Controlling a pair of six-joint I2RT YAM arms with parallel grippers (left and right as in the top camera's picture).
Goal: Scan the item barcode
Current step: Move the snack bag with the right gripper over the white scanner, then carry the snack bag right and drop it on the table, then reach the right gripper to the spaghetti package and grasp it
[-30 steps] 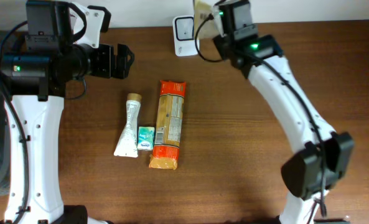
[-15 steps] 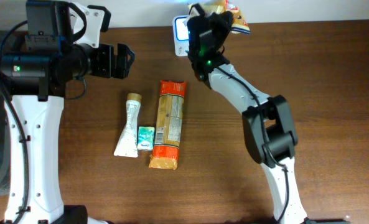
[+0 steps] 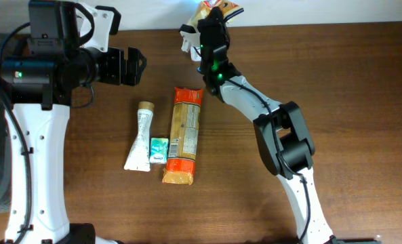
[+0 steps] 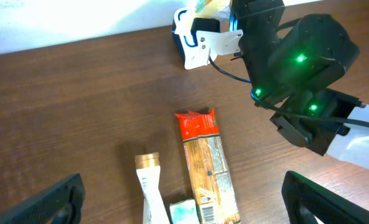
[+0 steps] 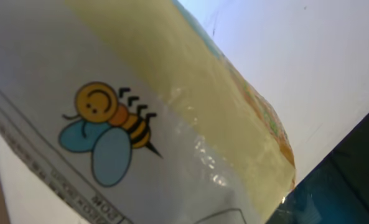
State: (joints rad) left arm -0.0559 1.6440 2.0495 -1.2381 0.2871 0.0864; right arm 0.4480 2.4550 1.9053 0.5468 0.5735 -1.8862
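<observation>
My right gripper (image 3: pixel 211 26) is at the table's far edge, shut on a crinkly snack bag (image 3: pixel 215 8). That bag (image 5: pixel 172 143), pale yellow with a printed bee, fills the right wrist view and hides the fingers. The white barcode scanner (image 4: pixel 195 45) stands just below and left of the bag (image 4: pixel 210 5). From overhead the right wrist covers most of the scanner (image 3: pixel 186 38). My left gripper (image 3: pixel 130 66) hovers high at the left, open and holding nothing; its dark fingertips (image 4: pixel 50 200) frame the items on the table.
Three items lie side by side mid-table: a white tube with a gold cap (image 3: pixel 141 137), a small green-and-white box (image 3: pixel 158 149) and a long orange packet (image 3: pixel 184 135) with its barcode facing up. The right arm (image 3: pixel 282 135) stretches diagonally across the right half.
The right wrist has swung left and turned over, carrying the bag to a spot over the scanner and covering most of it. The left arm and the three items have not moved.
</observation>
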